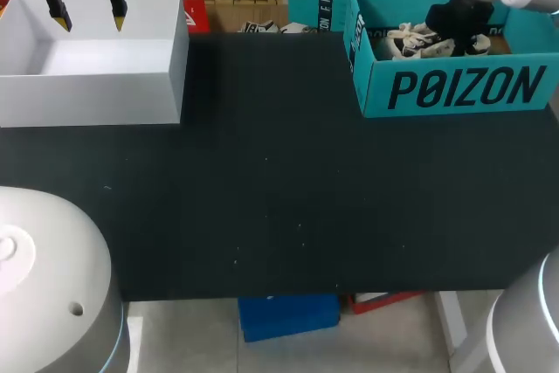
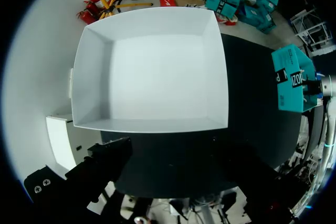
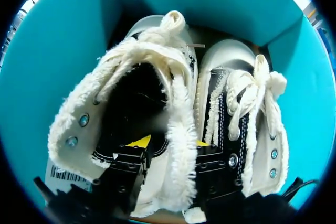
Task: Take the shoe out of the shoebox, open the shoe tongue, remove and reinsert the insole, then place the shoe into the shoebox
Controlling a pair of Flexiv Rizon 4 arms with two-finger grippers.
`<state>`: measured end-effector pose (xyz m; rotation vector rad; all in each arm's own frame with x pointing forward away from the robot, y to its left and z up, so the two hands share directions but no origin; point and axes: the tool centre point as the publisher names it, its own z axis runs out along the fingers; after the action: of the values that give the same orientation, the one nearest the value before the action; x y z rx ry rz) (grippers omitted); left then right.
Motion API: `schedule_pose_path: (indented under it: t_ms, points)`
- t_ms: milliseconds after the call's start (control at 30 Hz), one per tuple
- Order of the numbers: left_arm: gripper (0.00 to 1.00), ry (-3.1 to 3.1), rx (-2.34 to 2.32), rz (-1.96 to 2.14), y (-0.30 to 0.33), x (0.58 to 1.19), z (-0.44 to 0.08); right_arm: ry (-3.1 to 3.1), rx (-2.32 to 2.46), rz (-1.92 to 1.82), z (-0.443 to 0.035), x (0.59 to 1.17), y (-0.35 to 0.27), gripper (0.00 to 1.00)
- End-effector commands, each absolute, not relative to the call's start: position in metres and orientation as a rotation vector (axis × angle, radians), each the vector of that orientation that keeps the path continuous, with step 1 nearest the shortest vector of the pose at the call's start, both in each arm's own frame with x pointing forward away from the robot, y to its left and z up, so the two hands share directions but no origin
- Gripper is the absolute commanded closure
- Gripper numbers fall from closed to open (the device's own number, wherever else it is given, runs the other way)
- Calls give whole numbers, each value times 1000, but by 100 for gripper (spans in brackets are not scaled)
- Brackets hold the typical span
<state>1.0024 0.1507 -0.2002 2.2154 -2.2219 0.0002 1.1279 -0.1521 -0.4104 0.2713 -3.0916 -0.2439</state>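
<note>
A teal shoebox stands at the table's far right with a pair of black-and-cream fleecy shoes inside. My right gripper reaches down into it. In the right wrist view the gripper is part open around the fleecy side wall of one shoe. One yellow fingertip is inside that shoe, the other in the gap beside the second shoe. The laces on both are tied. My left gripper hangs open over a white box at the far left, holding nothing.
The white box is open-topped and empty. Teal shoebox walls close in around the shoes on all sides. The black table spreads between the two boxes. The teal shoebox shows far off in the left wrist view.
</note>
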Motion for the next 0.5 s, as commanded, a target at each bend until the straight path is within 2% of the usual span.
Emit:
schedule_pose_path:
  t_ms: [33,300,333,400,500]
  points:
    - [0,-2221,2218,-3,150,1002,-200,-3075,268,-237,-425,1130,-147,66]
    - [0,-2221,2218,-3,150,1002,-200,-3058,259,-239,-428,1118,-144,70]
    - [0,-2221,2218,-3,150,1002,-200,-3055,256,-235,-429,1117,-144,73]
    - [0,-2221,2218,-3,150,1002,-200,-3057,245,-230,-428,1116,-145,100]
    - [0,-2221,2218,-3,150,1002,-200,-3062,231,-218,-424,1114,-148,100]
